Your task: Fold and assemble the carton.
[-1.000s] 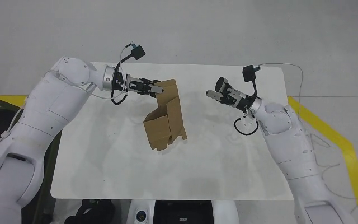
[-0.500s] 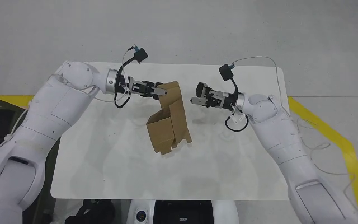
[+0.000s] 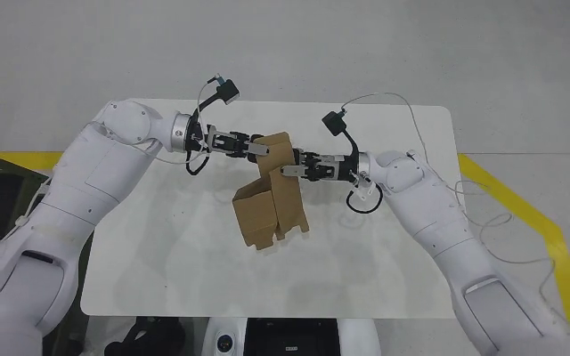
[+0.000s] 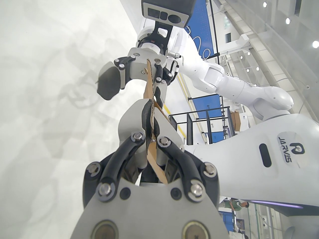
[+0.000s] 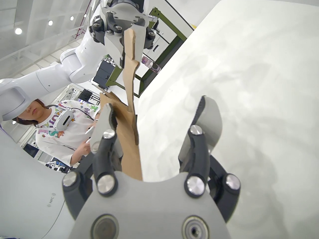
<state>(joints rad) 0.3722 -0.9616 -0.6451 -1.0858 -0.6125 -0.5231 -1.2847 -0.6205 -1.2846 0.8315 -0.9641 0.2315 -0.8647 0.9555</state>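
A white desk [image 3: 178,258] with rounded corners stands on a pale grey floor [image 3: 294,44]. A yellow line [image 3: 512,191] on the floor runs past the desk's right side. The wrist views look out into a large hall with ceiling lights [image 5: 18,30] and dark metal racks [image 4: 188,125] beyond the desk.

The carton [image 3: 272,200] is brown cardboard, only partly folded. It is held in the air over about mid-desk, a little toward the far edge, with one long panel lying roughly level, reaching past its open body toward the far edge. It is well in from the near edge and from both side edges, with bare white surface on those three sides. The far edge is the closest to it.

The left gripper [image 3: 256,148] comes in from the far left. Its jaws are clenched on the far end of the long panel, and the corrugated edge [image 4: 150,115] is pinched between its dark pads. The right gripper [image 3: 289,168] meets the same panel from the right, just beside the left gripper. Its jaws are spread wide, with the panel's free edge [image 5: 129,125] between them, close to one finger. Whether the cardboard touches that finger I cannot tell. Both forearms reach over the far half of the desk, leaving the near half to the carton's open body.
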